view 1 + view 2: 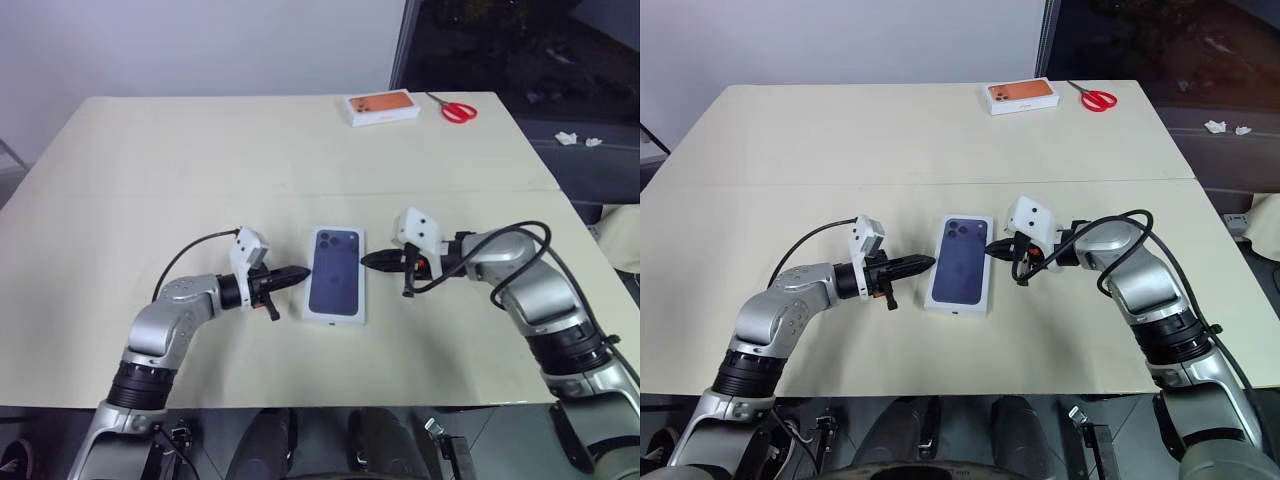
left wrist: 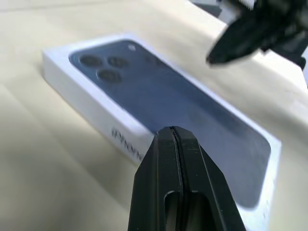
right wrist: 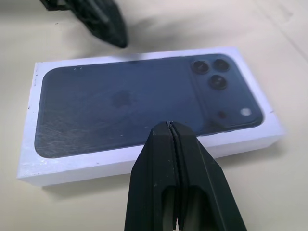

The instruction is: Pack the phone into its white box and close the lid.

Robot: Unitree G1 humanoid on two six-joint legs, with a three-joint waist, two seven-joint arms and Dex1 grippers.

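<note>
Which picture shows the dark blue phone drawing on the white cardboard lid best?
The right wrist view: the white cardboard lid with the dark blue phone picture lies whole and close, camera circles clear. The left wrist view shows it close too, but the shut left claw covers part. Both eye views show it small, lying between the two claws.

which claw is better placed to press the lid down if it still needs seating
Right, narrowly. The lid already sits on the box. The right claw is shut with its tip at the lid's edge; the left claw, also shut, sits just off the other side.
</note>
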